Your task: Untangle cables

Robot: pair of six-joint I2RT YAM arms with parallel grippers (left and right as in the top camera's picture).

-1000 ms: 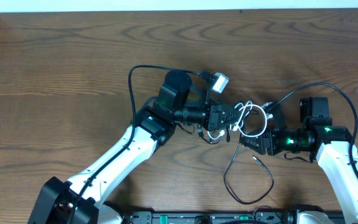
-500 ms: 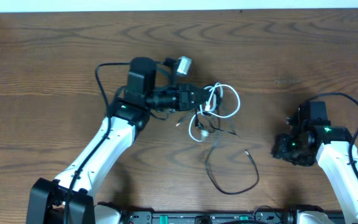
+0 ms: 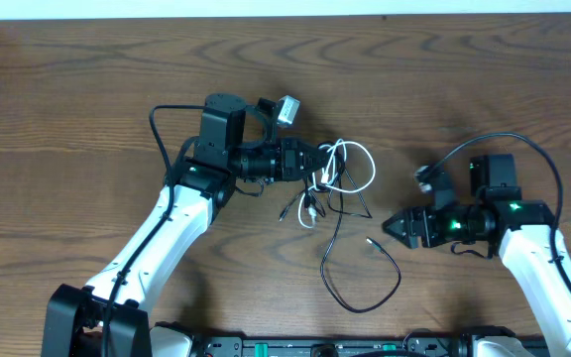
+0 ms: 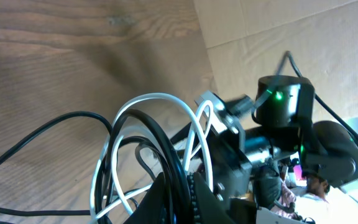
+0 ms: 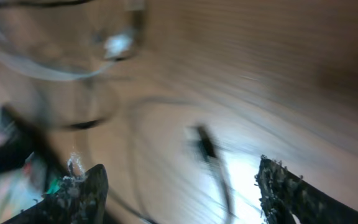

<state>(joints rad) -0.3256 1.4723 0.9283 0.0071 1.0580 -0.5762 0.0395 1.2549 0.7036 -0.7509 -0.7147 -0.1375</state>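
brown wood surface (image 3: 77, 79) fills the overhead frame. l arm (image 3: 162, 228) runs from bottom left up toward mid frame. r arm (image 3: 548, 268) sits lower right. l hand (image 3: 315, 169), just left of ctr, is clamped on the cables (image 3: 337, 177). l wrist view shows white + black strands pinched together at bottom ctr. r hand (image 3: 395, 224), right of ctr, has its fingers spread wide w/ nothing betw them, apart from the bundle. r wrist view is blurred. white cable (image 3: 360, 164) loops out at the l hand's tip. black cable (image 3: 333, 248) trails down to a loop at bottom ctr, lying on the surface. its small plug (image 3: 370, 241) lies near the r hand, not touching.
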